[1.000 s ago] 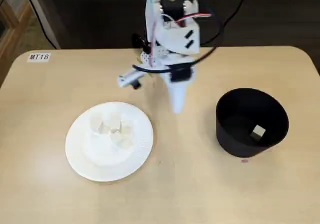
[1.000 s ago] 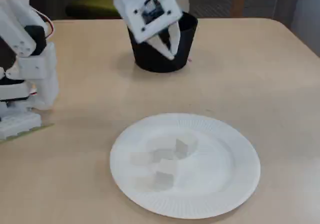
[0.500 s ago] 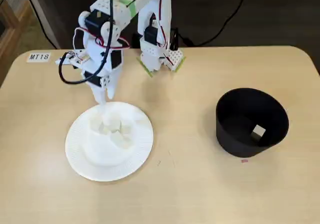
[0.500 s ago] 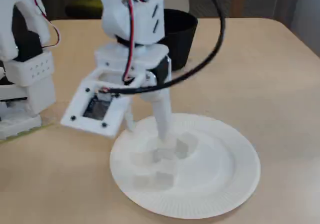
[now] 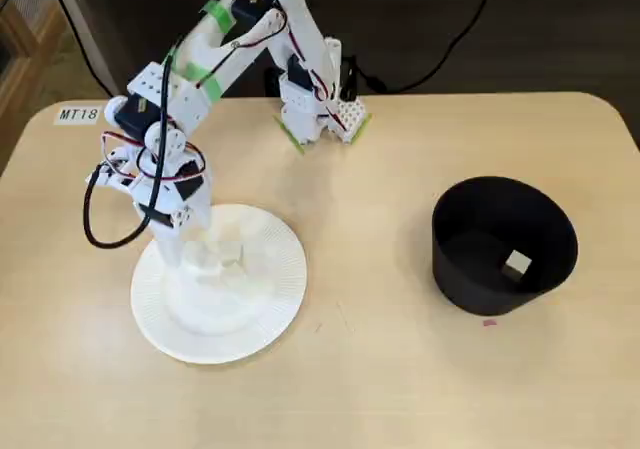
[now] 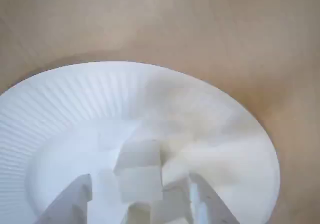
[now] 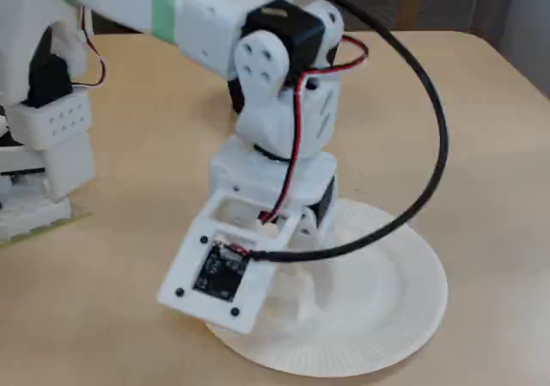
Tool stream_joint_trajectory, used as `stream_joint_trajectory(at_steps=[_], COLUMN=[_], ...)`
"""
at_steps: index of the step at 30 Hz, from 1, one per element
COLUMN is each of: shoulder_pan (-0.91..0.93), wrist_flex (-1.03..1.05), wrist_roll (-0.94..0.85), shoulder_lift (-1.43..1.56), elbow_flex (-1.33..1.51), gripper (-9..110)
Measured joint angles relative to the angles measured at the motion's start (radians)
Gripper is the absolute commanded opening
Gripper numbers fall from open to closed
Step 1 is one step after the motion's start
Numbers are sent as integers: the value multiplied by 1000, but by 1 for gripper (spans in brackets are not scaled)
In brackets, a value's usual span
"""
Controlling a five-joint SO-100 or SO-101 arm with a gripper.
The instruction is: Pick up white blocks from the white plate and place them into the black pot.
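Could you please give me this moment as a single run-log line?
phase: reaching | gripper: open, straddling white blocks on white plate | black pot: one block inside

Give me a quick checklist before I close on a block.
1. Gripper open: ok, fingers apart in the wrist view.
2. Block between fingers: ok.
3. Only one block in the gap: cannot tell, blocks are clustered.
4. Fingertips low enough on plate: cannot tell, tip height over the plate is unclear.
5. Pot upright and unobstructed: ok, one block inside.
6. Table between plate and pot free: ok.
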Motion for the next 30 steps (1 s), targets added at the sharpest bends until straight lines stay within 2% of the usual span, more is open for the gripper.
stream_joint_trajectory(at_steps=[9,11,13,23,30], shoulder_pan=[-2,-6,-15,-35,-114], wrist_flex=[-77,-106,-140,-258,-560], wrist_roll=[-5,-5,0,26,51], shoulder_lift=[-61,-69,-74,-61,245], elbow_flex=[-11,-15,-20,-25,44], gripper=[24,18,-2,-2,-2])
